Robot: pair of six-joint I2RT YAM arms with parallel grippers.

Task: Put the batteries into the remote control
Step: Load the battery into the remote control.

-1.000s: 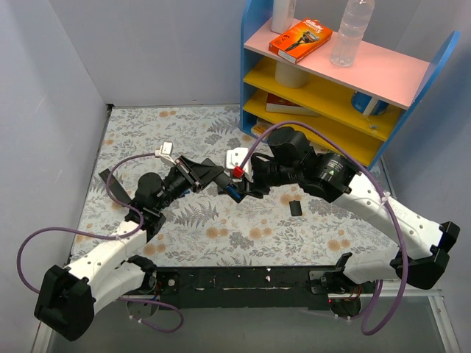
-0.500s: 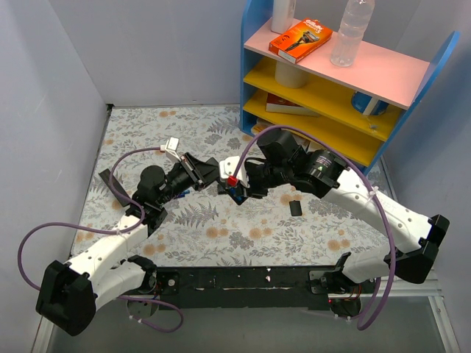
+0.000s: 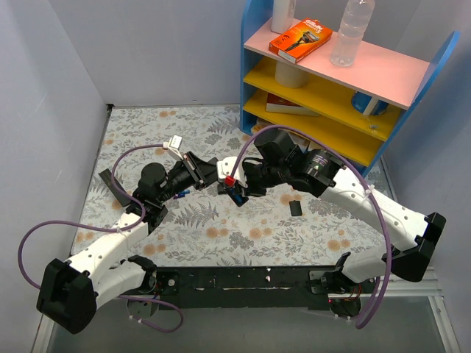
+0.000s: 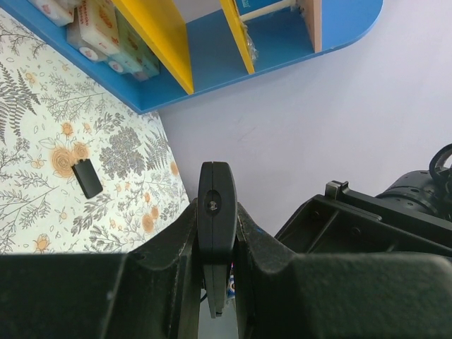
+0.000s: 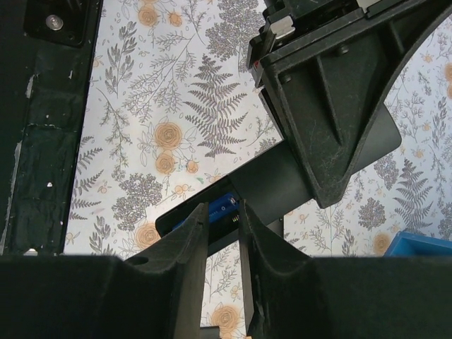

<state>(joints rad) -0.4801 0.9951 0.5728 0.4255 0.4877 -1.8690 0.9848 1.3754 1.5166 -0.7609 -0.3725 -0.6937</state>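
Since a second ago the right arm has come down slightly, and its gripper now sits right against the left one above the middle of the floral cloth; the left wrist has edged slightly away from the near edge.

The remote control (image 4: pixel 216 189) is held off the bench, its slim black body clamped edge-on between the jaws of the left gripper (image 4: pixel 215 215). From the right wrist view the remote appears as a dark slab angled across the frame, with a blue battery (image 5: pixel 227 205) at its lower end. The right gripper (image 5: pixel 222 212) has its jaws drawn narrow around that battery, the cell showing in the slit between the two fingers (image 5: pixel 194 233). Whether the cell is seated in the remote cannot be told.

A small black cover piece (image 3: pixel 295 208) lies flat on the bench just right of the grippers, well apart from them. A black strip (image 3: pixel 114 186) lies near the left edge. Behind stands a blue shelf unit (image 3: pixel 254 44) carrying an orange box (image 3: pixel 299 39) and a clear bottle (image 3: pixel 351 31).
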